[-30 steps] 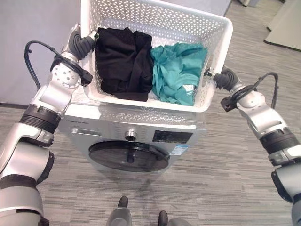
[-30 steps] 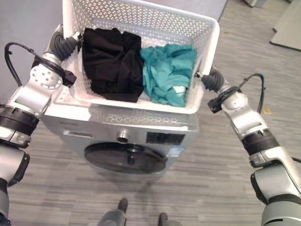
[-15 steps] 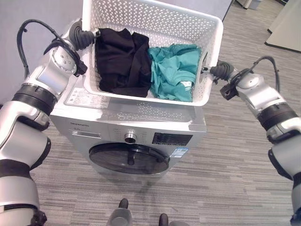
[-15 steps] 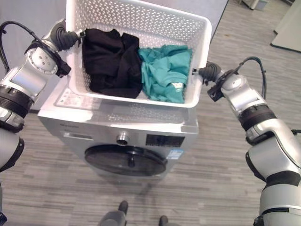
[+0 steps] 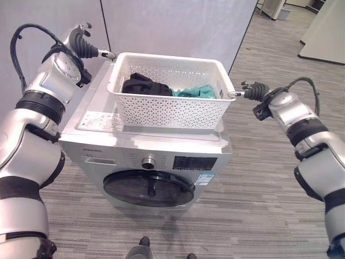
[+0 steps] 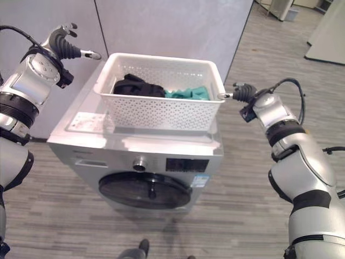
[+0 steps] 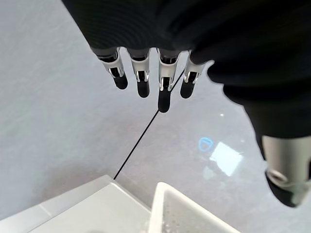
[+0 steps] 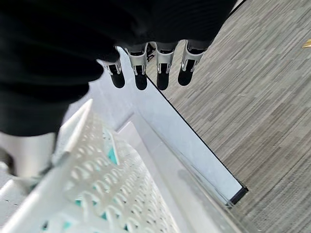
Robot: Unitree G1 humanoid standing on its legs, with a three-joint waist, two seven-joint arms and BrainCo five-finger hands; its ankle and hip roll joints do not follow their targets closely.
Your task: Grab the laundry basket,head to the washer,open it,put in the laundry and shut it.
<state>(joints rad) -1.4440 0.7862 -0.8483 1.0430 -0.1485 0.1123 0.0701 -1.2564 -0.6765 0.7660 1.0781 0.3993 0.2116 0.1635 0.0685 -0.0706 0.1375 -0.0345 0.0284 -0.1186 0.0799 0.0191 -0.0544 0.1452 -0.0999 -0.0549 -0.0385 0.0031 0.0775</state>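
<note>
Left eye view: I am looking down on the washer (image 5: 145,156), a grey partition wall (image 5: 178,27) standing behind it.
Laundry basket (image 5: 170,110): white, perforated, sitting upright on the washer's flat top, toward the rear and my right side.
Laundry: a black garment (image 5: 143,86) and a teal garment (image 5: 197,91) are lying side by side inside the basket, black on my left.
Left hand (image 5: 81,43): I am holding it raised just beside the basket's left rim, apart from it; in the left wrist view my fingers (image 7: 142,82) are hanging straight and spread, gripping nothing.
Right hand (image 6: 242,93): I am holding it at the basket's right rim; the thumb tip is lying against or just off the rim, I cannot tell which. In the right wrist view my fingers (image 8: 163,73) are extended and empty.
Washer door (image 5: 148,188): dark, round, closed, low on the front face.
Step in hand: judging by the layout, the basket is delivered and opening the door is not yet done.
Risk, basket: it is resting near the right edge of the top; a brush from my right hand while pulling away could nudge it off.
Risk, door: it is sitting well below both hands; reaching down could bring my forearm against the basket wall.
</note>
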